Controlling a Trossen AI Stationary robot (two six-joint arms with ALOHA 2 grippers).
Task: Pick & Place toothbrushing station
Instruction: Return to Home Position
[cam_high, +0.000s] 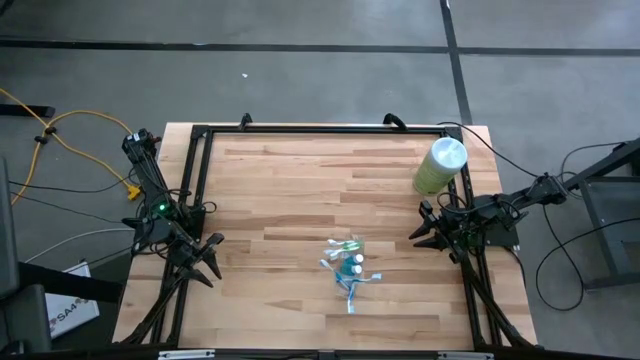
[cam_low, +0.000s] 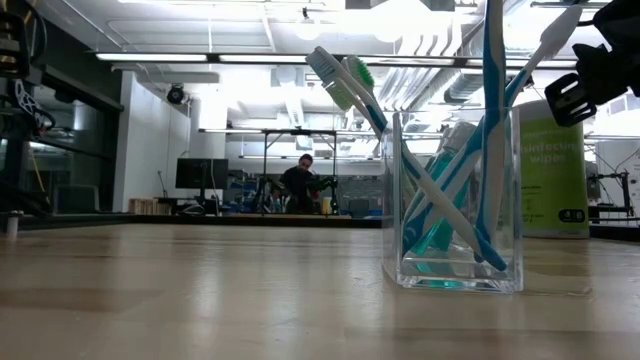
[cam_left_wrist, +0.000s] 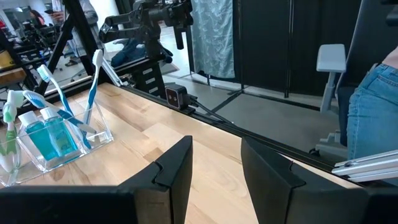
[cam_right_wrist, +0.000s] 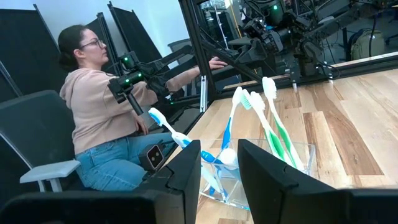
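Toothbrushing station (cam_high: 348, 265) front and centre on the wooden table (cam_high: 290, 190), sitting in the near half and a touch right of the middle; clear tray, upright, flat on the boards. Toothbrushes (cam_low: 492, 130) stand inside it, heads up, leaning every which way against the walls, blue, green and white handles crossing; two teal containers (cam_left_wrist: 53, 135) with white caps sit in there with them. Left gripper (cam_left_wrist: 216, 152) is out at the table's left edge, well apart from the tray; jaws parted, bare wood showing in the gap, nothing held. Right gripper (cam_right_wrist: 219, 155) is over by the right edge, nearer the station than its partner but not touching it; jaws spread here too, empty, the tray showing through the gap from its wrist camera. Station sits between the two grippers, clear of both. Far right on the table, a pale-green wipes canister (cam_high: 440, 165) with a white top stands upright, just beside the right arm and farther off than the tray. Off the table's near side a person (cam_right_wrist: 93, 106) in a pink hoodie and jeans sits in a chair.
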